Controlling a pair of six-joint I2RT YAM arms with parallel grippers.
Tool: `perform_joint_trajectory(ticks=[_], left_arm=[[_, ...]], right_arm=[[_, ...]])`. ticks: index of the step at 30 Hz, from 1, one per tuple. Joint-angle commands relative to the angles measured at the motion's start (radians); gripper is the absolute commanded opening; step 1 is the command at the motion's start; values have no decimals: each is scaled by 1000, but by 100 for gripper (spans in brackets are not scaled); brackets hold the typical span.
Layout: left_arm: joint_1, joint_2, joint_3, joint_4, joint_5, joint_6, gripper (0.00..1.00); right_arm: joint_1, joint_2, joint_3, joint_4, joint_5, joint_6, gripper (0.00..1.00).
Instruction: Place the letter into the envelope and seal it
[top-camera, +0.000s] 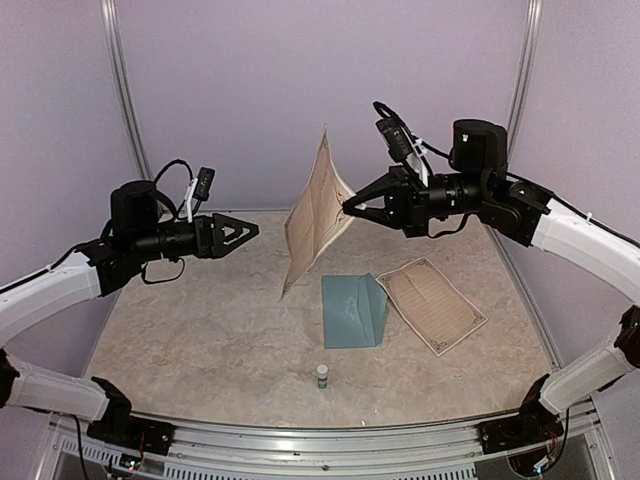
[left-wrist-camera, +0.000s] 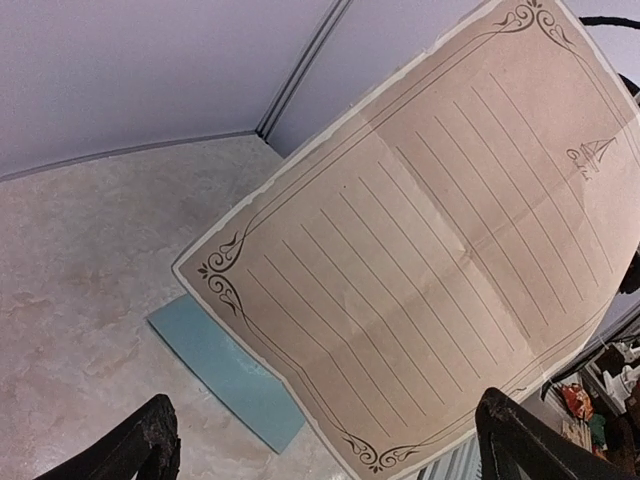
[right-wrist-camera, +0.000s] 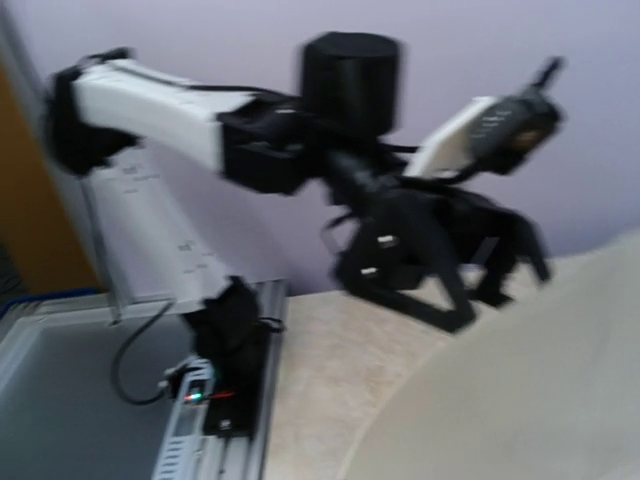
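Observation:
My right gripper (top-camera: 347, 208) is shut on the edge of the letter (top-camera: 315, 215), a tan lined sheet with an ornate border that hangs almost upright above the table. From the left wrist view the letter (left-wrist-camera: 440, 250) fills most of the picture. My left gripper (top-camera: 250, 231) hovers to the left of the sheet, apart from it, open and empty, with its dark fingers (left-wrist-camera: 145, 445) spread wide. The teal envelope (top-camera: 352, 310) lies flat on the table below the sheet, and part of the envelope (left-wrist-camera: 225, 370) shows past the letter's corner. In the blurred right wrist view the letter (right-wrist-camera: 530, 400) is a pale surface at lower right.
A second tan sheet (top-camera: 432, 303) lies flat just right of the envelope. A small glue stick (top-camera: 322, 376) stands near the front edge. The left arm (right-wrist-camera: 400, 240) shows in the right wrist view. Lilac walls enclose the table at the back and sides.

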Motion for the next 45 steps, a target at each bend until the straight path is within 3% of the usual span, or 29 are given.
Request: perform_joint_trajectory(ticks=[1, 6, 20, 39, 41, 45], left_arm=[[-35, 28, 66, 16, 93, 69, 99], [-111, 91, 127, 1, 96, 147, 99], [-113, 203, 172, 31, 177, 176, 99], [-107, 329, 354, -178, 323, 317, 99], [-105, 326, 345, -183, 342, 321, 94], [-76, 313, 313, -172, 392, 293, 70]], right_arm=[[10, -41, 27, -99, -140, -77, 0], [10, -55, 23, -116, -224, -91, 0], [9, -84, 6, -141, -274, -112, 0], [10, -91, -7, -136, -306, -113, 0], [9, -93, -8, -140, -279, -140, 0], [2, -94, -11, -160, -217, -148, 0]])
